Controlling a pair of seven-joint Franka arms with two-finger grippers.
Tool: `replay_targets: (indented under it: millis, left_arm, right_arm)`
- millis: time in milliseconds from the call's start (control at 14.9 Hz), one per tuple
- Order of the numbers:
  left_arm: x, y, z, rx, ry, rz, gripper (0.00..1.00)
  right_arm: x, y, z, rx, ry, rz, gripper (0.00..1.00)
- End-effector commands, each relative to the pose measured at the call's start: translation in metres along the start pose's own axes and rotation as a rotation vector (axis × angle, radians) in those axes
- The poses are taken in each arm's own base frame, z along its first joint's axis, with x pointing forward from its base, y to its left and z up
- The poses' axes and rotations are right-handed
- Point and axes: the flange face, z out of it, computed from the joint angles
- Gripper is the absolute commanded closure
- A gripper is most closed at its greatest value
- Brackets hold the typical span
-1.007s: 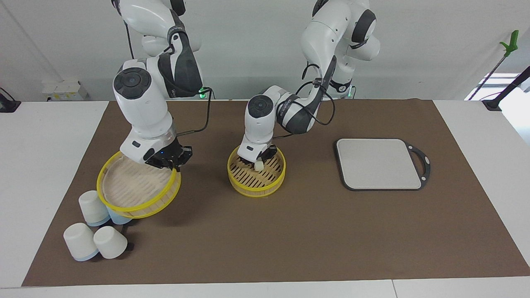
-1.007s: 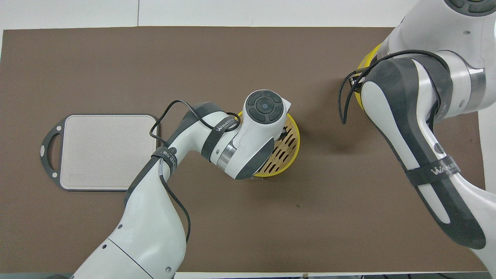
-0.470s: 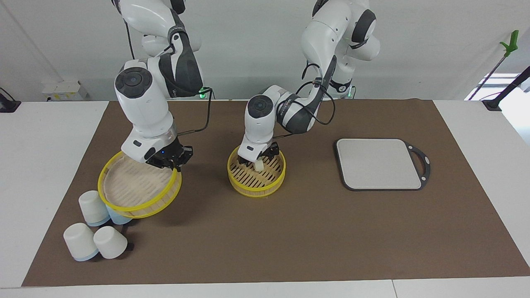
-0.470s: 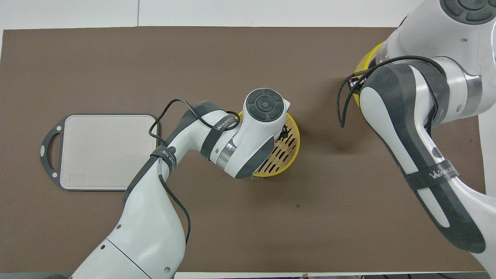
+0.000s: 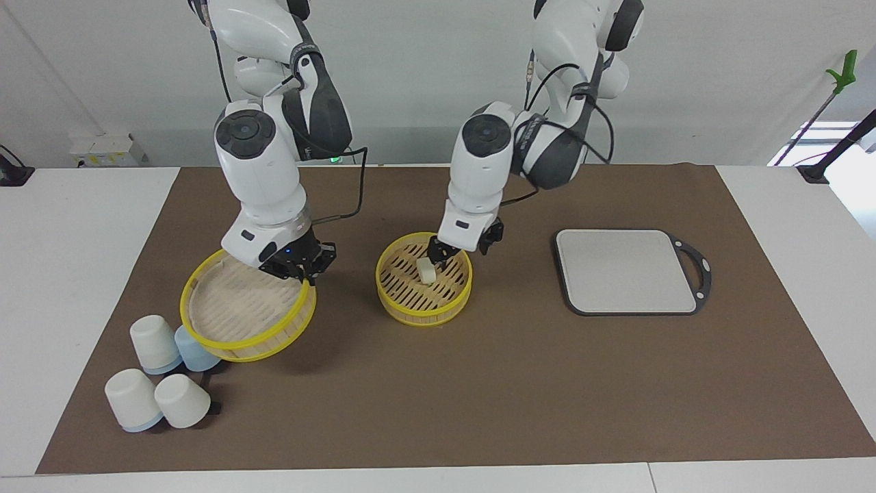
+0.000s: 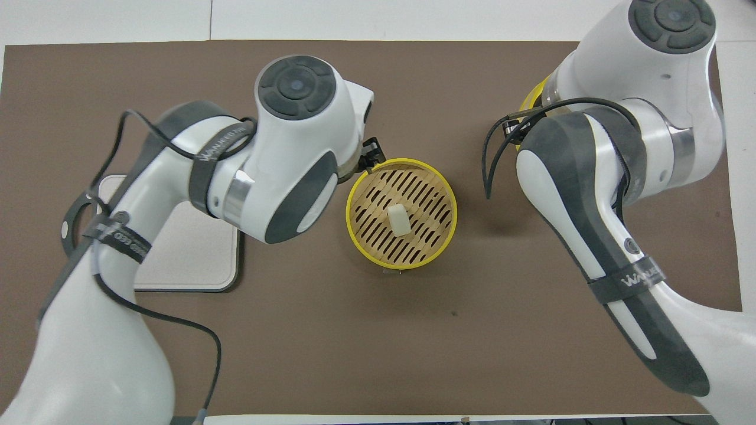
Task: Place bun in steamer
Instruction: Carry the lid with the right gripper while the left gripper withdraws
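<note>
The steamer (image 5: pixel 419 318) stands in the middle of the mat, and the cream-white bun (image 5: pixel 427 271) lies on its slats. Both also show in the overhead view: the steamer (image 6: pixel 455 219) and the bun (image 6: pixel 400 219). My left gripper (image 5: pixel 462 250) is open and empty, just above the steamer's rim on the side away from the robots; its tip shows in the overhead view (image 6: pixel 371 158). My right gripper (image 5: pixel 301 267) is shut on the rim of the steamer lid (image 5: pixel 239 308) and holds it tilted in the air over the mat and the cups.
A flat grey board (image 5: pixel 626 270) lies toward the left arm's end of the table. Several upturned pale cups (image 5: pixel 154 342) stand at the right arm's end, partly under the held lid. A sliver of the lid (image 6: pixel 530 100) shows under the right arm in the overhead view.
My left gripper has let go of the bun, opened, and risen out of the steamer toward the board. My right gripper has carried the lid a little toward the steamer.
</note>
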Motion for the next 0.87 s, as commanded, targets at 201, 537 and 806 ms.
replay_targets:
  millis: [201,537,806]
  left_arm:
    - [0.058,-0.108,-0.045,0.035,-0.017,0.064,0.0]
    - [0.088,-0.218,-0.1,0.057,-0.064,0.192,0.0]
    - [0.073,-0.259,-0.125,0.062,-0.072,0.261,0.0]
  right_arm:
    - [-0.03,-0.104,-0.011,0.019,0.022,0.268,1.0]
    - [-0.031,-0.163,0.003,0.064,0.009,0.312,1.0]
    - [-0.013,-0.208,0.028,0.054,-0.012,0.352,1.0]
